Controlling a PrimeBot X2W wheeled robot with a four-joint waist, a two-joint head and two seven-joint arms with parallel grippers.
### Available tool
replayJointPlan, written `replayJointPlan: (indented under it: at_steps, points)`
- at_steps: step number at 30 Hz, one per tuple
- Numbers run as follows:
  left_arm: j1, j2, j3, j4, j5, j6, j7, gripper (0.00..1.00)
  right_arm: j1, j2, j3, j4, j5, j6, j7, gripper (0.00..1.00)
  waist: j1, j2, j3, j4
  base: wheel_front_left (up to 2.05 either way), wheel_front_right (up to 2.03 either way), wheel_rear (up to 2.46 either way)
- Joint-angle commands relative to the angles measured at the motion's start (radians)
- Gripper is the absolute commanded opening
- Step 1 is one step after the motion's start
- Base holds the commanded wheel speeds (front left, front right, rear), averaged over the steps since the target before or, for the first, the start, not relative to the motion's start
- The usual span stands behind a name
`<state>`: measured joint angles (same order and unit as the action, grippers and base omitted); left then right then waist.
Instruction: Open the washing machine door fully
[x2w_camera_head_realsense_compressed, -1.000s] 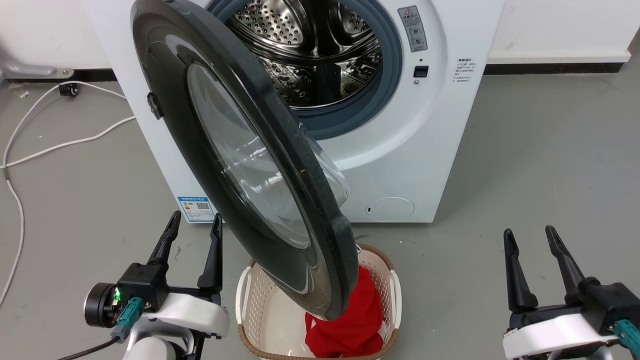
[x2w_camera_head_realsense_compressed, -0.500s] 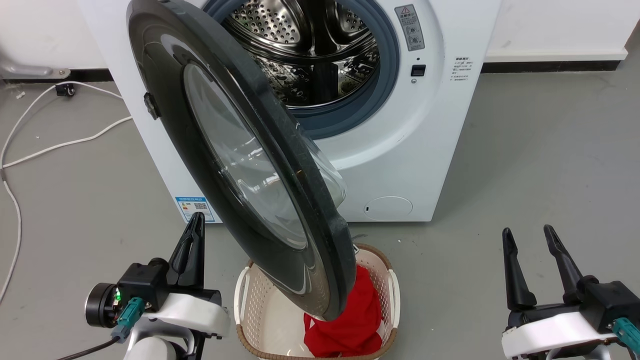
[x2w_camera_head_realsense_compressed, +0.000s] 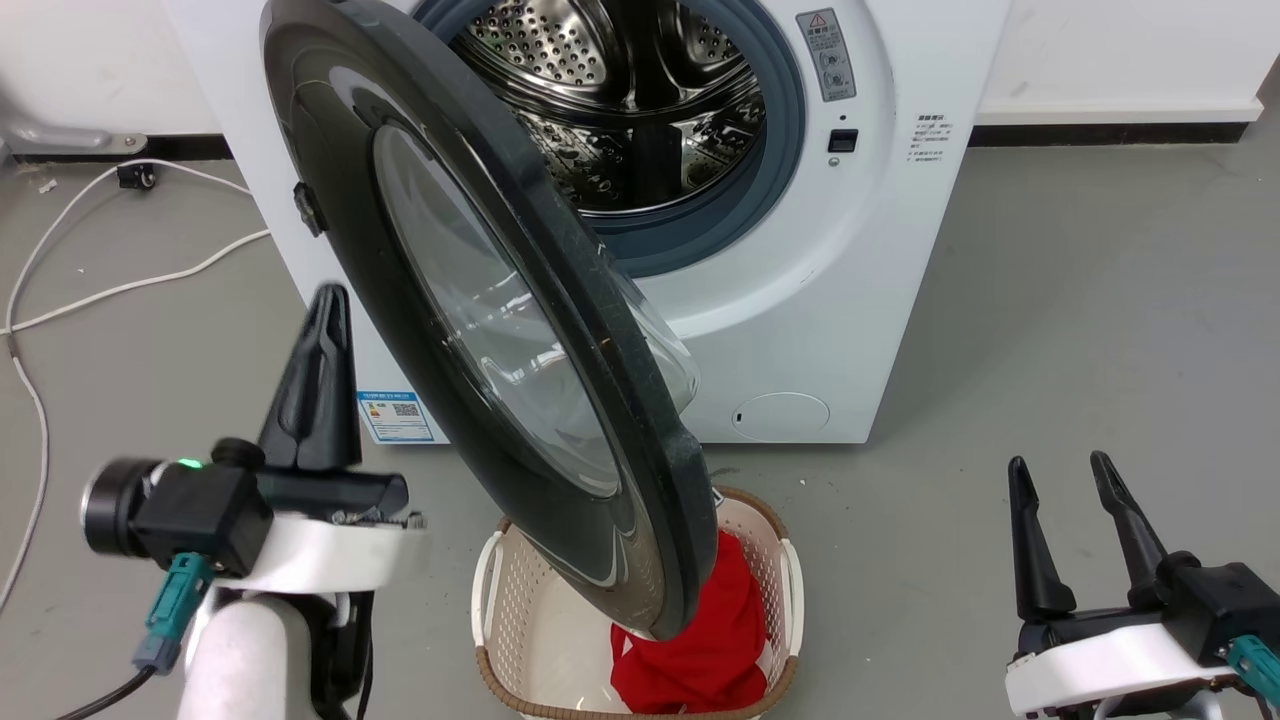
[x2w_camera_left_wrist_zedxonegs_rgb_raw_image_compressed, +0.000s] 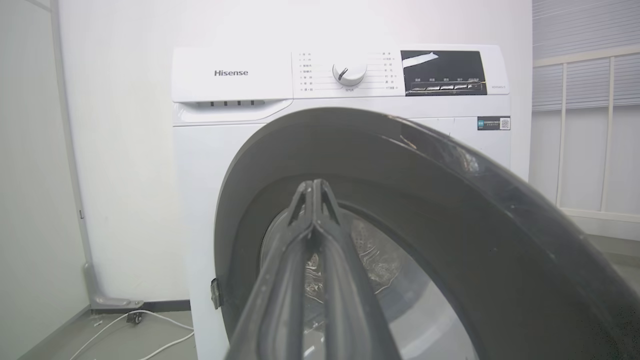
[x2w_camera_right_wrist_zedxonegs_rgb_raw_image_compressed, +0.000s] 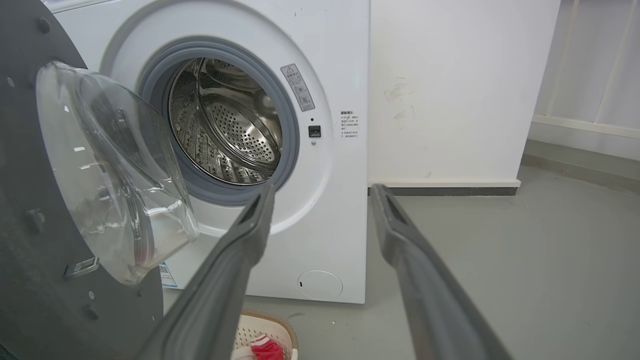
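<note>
**Door stands out from the washer, left gripper shut beside it**

The door (x2w_camera_head_realsense_compressed: 470, 320) is swung out from the washer (x2w_camera_head_realsense_compressed: 800, 330) on its left-hand hinge. Its free edge points toward the robot, and its black outer face is turned to the robot's left. The steel drum (x2w_camera_head_realsense_compressed: 620, 100) and grey gasket (x2w_camera_head_realsense_compressed: 785, 150) are uncovered. In the right wrist view the glass bowl (x2w_camera_right_wrist_zedxonegs_rgb_raw_image_compressed: 115, 170) bulges from the door's inner side toward the opening.

In the head view the door's lower edge overlaps a cream basket (x2w_camera_head_realsense_compressed: 490, 590) on the floor (x2w_camera_head_realsense_compressed: 1100, 300) in front of the washer. A red cloth (x2w_camera_head_realsense_compressed: 720, 640) lies in the basket.

The left gripper (x2w_camera_head_realsense_compressed: 325, 300) is raised at the door's outer side, near the hinge edge, and is blurred in the head view. Its two fingers are pressed together with nothing between them. In the left wrist view they point at the door's outer face, over the rim of the window. Whether the tips touch the door cannot be told.

The right gripper (x2w_camera_head_realsense_compressed: 1058, 465) hangs low at the right, well apart from the door and washer. Its fingers are spread and hold nothing.

A blue label (x2w_camera_head_realsense_compressed: 395, 415) sits low on the washer's front, partly behind the door, and a round cap (x2w_camera_head_realsense_compressed: 780, 415) sits low toward the right. A white cable (x2w_camera_head_realsense_compressed: 120, 290) trails over the floor at the left.
</note>
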<state>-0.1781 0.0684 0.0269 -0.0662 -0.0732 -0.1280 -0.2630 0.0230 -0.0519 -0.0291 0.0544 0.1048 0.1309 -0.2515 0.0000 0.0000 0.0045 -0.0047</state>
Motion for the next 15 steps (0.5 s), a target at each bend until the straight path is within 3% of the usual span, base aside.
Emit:
replayJointPlan:
  at_steps: [1, 10, 15]
  points:
    - [-0.021, 0.001, -0.007, -0.049, 0.012, 0.002, -0.002, 0.00, -0.016, 0.003, -0.003, 0.002, 0.002, 0.000, -0.004, 1.00, 0.0000, 0.0000, 0.000, 0.002, 0.00, 0.00, 0.00]
    - [-0.123, -0.002, -0.066, -0.252, 0.034, 0.001, -0.002, 0.00, -0.018, 0.003, -0.012, 0.008, 0.005, 0.000, -0.005, 1.00, 0.0000, 0.0000, -0.002, 0.004, 0.00, 0.00, 0.00]
    - [-0.209, -0.006, -0.187, -0.324, 0.015, -0.001, -0.002, 0.00, -0.022, 0.003, -0.013, 0.008, 0.006, 0.000, -0.004, 1.00, 0.0000, 0.0000, 0.001, -0.006, 0.00, 0.00, 0.00]
